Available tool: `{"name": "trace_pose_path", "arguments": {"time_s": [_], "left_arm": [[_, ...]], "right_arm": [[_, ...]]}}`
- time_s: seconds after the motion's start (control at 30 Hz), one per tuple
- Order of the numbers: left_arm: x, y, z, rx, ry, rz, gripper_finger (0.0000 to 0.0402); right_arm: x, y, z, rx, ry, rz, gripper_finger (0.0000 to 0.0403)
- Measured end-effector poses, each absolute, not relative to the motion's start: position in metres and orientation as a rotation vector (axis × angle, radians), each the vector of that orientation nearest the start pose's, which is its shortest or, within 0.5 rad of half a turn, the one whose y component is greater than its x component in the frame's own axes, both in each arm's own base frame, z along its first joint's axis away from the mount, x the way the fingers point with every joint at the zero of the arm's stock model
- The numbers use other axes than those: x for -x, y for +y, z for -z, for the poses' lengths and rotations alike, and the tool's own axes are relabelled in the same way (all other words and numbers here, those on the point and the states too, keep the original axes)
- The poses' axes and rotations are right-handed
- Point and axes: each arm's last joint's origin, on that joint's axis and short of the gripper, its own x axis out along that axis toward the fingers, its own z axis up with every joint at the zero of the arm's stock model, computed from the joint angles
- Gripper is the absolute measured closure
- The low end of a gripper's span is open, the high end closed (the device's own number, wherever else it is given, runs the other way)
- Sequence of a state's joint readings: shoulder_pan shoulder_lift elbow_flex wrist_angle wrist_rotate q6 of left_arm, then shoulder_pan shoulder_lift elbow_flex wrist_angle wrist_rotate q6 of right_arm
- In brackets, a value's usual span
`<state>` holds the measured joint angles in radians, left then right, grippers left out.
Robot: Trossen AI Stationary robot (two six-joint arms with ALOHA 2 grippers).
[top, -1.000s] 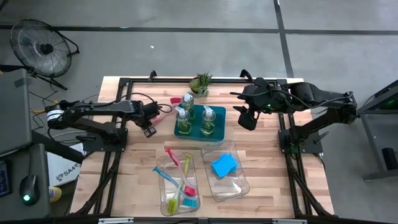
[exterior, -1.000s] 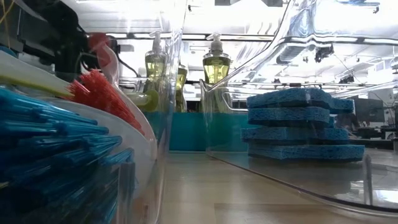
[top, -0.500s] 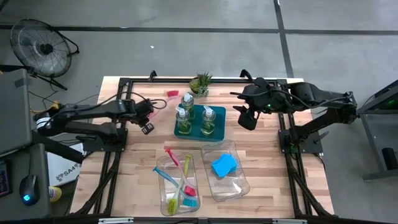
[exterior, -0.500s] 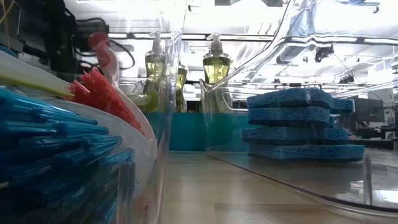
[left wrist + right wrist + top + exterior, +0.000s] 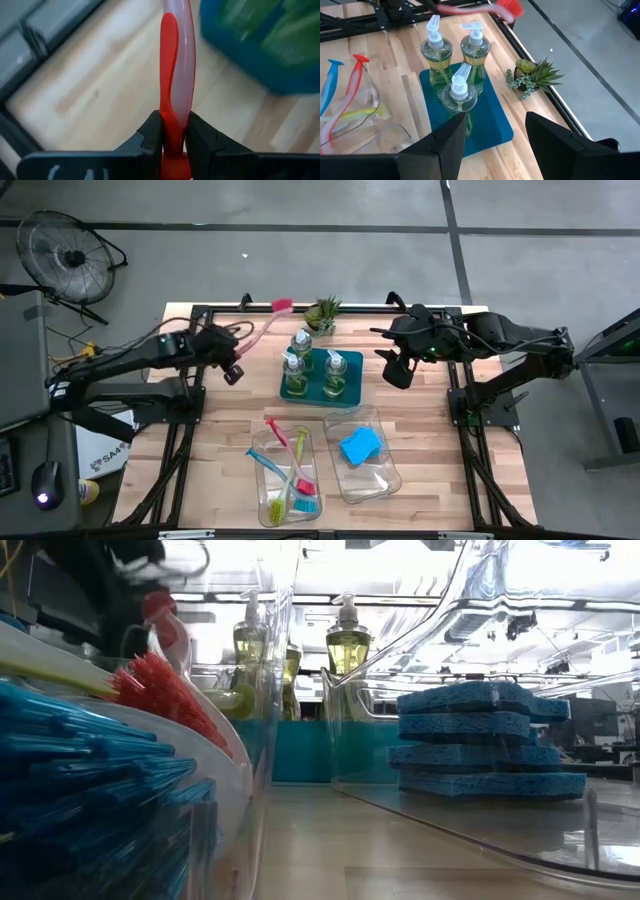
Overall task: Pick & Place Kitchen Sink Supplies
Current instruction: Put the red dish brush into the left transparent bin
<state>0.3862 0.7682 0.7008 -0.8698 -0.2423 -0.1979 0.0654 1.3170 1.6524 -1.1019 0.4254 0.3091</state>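
- Since the earlier frames, the left gripper [image 5: 232,369] has carried the red brush [image 5: 262,323] up and toward the table's far edge; its bristle head now reaches the rim beside the plant [image 5: 323,313].
- Pale wood planks make up the table [image 5: 420,420], which stands on grey floor, with a fan [image 5: 66,252] off its far left corner.
- Held in the air, the brush has its long axis slanting from the gripper up to the far edge, head outward.
- Left wrist view shows the fingers [image 5: 150,137] clamped on the red handle [image 5: 172,95]; the high view only shows the brush at the gripper.
- Right gripper [image 5: 397,369] hangs spread apart and holds nothing, right of the tray [image 5: 311,391] with three soap bottles [image 5: 335,367].
- Low view alone shows the sponges [image 5: 488,740] as a stack of four in their bin [image 5: 385,480]; the high view shows one blue block.
- More brushes [image 5: 290,470] lie in the other bin [image 5: 256,465].
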Motion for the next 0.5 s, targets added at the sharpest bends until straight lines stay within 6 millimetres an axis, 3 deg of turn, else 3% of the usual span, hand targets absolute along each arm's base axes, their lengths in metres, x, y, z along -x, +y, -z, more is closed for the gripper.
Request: {"name": "trace_pose_path", "arguments": {"time_s": [0.23,0.5], "left_arm": [[-0.125,0.057,-0.311,0.127,0.765,-0.592,0.0348],[-0.131,0.059,-0.369,0.014,0.678,-0.54,0.0348]], "right_arm": [[-0.234,0.003,-0.432,-0.073,0.684,0.454,0.0203],[-0.238,0.004,-0.436,0.119,0.669,0.342,0.0203]]}}
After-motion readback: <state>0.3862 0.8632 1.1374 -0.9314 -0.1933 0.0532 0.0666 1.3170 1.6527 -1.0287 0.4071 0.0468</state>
